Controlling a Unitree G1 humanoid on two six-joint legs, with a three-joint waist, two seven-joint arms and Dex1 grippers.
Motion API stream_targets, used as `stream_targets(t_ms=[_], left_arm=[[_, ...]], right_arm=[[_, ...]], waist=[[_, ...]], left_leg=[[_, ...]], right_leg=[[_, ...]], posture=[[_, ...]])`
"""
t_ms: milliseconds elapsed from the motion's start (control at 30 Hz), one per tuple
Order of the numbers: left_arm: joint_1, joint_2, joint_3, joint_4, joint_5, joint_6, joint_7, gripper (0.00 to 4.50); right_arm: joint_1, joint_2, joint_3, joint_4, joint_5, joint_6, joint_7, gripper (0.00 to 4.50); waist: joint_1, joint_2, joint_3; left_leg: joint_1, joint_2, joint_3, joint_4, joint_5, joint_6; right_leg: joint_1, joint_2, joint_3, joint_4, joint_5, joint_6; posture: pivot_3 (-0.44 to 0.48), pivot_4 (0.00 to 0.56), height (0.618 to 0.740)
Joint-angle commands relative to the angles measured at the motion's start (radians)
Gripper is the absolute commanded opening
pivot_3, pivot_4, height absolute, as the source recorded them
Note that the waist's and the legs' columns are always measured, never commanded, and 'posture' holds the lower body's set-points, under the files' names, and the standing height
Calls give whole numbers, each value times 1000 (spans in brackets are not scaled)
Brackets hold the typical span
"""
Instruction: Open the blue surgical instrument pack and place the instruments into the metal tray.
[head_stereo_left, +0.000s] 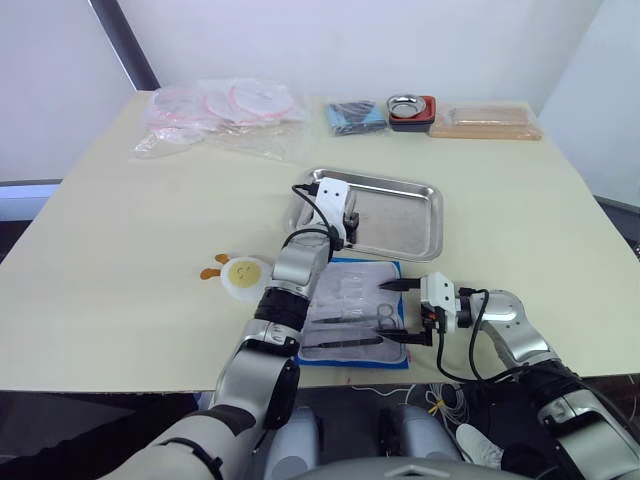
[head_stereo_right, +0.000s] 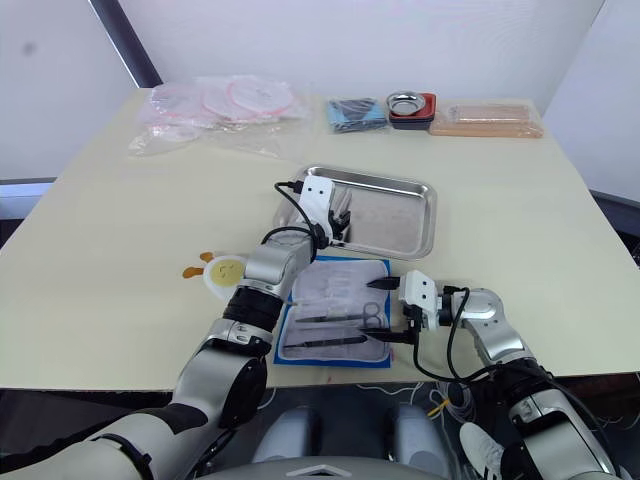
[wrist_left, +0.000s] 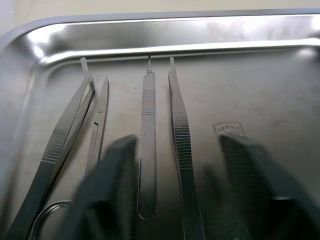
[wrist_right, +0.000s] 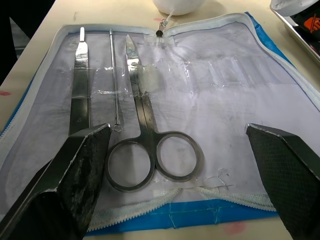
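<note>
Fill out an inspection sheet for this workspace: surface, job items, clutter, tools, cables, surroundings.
Surface: pale table, with the tray in the middle.
Job's things: blue surgical instrument pack lies unzipped and open flat near the table's front edge; scissors, a flat handle and a thin probe are in its lining. Metal tray behind it holds four instruments.
Clutter: plastic bags, dark cloth bundle, small steel bowl and a tan pack at the far edge; a round white item left of the pack.
Grippers: left tool open over the tray, empty; right tool open over the scissors.
Cables: black leads on both wrists.
Surroundings: white walls.
</note>
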Motion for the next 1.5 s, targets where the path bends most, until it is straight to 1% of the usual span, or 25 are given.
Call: stream_targets(t_ms=[33,167,300,333,433,567,700,833,933,1067,1167,1300,1367,1467,1500], left_arm=[[-4,-1,4,-18,-4,-3,-5,3354],[-1,10,7,-34,-9,-24,-20,3354],[7,38,5,-83,-39,-88,-113,3354],[15,57,-14,-106,-49,-109,-178,3354],[31,115,-43,-145,-59,-176,-311,3354],[58,177,-45,-189,-96,-237,-448,3354],[120,231,-41,-282,-174,-259,-607,3354],[224,334,-44,-420,-247,-243,-775,3354],[288,404,-33,-492,-287,-235,-847,3354],[401,529,4,-594,-343,-281,-975,3354],[462,605,35,-634,-376,-312,-1052,3354],[523,681,65,-656,-418,-358,-1157,3354],[551,720,94,-664,-476,-390,-1252,3354],[578,774,125,-652,-516,-409,-1343,3354],[583,787,131,-648,-525,-407,-1359,3870]], right_arm=[[89,-16,81,162,-154,64,-41,4500],[90,-16,81,163,-155,64,-42,4500],[90,-16,81,164,-154,63,-41,4500],[89,-16,81,165,-155,63,-40,4500],[87,-16,81,167,-155,62,-41,4500],[86,-14,81,170,-154,61,-40,4500],[85,-13,81,172,-154,62,-41,4500],[88,-13,81,171,-154,62,-43,4500],[89,-12,81,171,-154,61,-44,4500],[90,-12,80,170,-153,61,-47,4500],[94,-17,78,166,-151,61,-44,4500],[93,-23,76,165,-150,61,-42,4500],[94,-25,75,163,-148,62,-41,4500],[98,-28,74,159,-147,62,-38,4500],[99,-29,74,158,-146,62,-37,4500]], waist=[[0,0,0],[0,0,0],[0,0,0],[0,0,0],[0,1,1],[-1,2,1],[-1,2,1],[-3,2,1],[-1,3,1],[-2,3,1],[0,3,1],[2,4,1],[1,4,1],[1,4,1],[1,4,1]], left_leg=[[0,0,0,0,0,0],[0,0,0,0,0,0],[0,0,0,0,0,0],[0,0,0,0,0,0],[0,0,0,0,0,-1],[0,0,0,0,0,-1],[0,0,0,0,0,-1],[0,1,1,0,0,-1],[0,1,0,0,0,-1],[0,3,-2,0,-2,-4],[0,7,-4,0,-3,-5],[0,8,-4,0,-3,-5],[-1,8,-3,0,-3,-5],[-1,9,-2,0,-4,-6],[-1,9,-1,0,-4,-6]], right_leg=[[0,0,0,0,0,0],[0,0,0,0,0,0],[0,0,0,0,0,0],[0,0,0,0,0,0],[0,0,0,0,-1,-2],[0,0,0,0,-1,-2],[0,-1,0,0,-1,-2],[-1,-1,0,0,-1,-3],[-1,-2,0,0,-1,-3],[-2,-7,0,0,-2,-3],[-3,-8,0,0,-2,-3],[-4,-10,1,0,-2,-3],[-4,-11,1,0,-2,-3],[-5,-15,-2,0,-2,-3],[-6,-16,-3,0,-2,-3]], posture=[[0,150,740],[0,150,740],[0,150,740],[0,150,740],[0,150,740],[0,150,740],[0,150,740],[0,150,740],[0,150,740],[0,150,740],[0,150,740],[0,150,740],[0,150,740],[0,150,740],[0,150,740]])
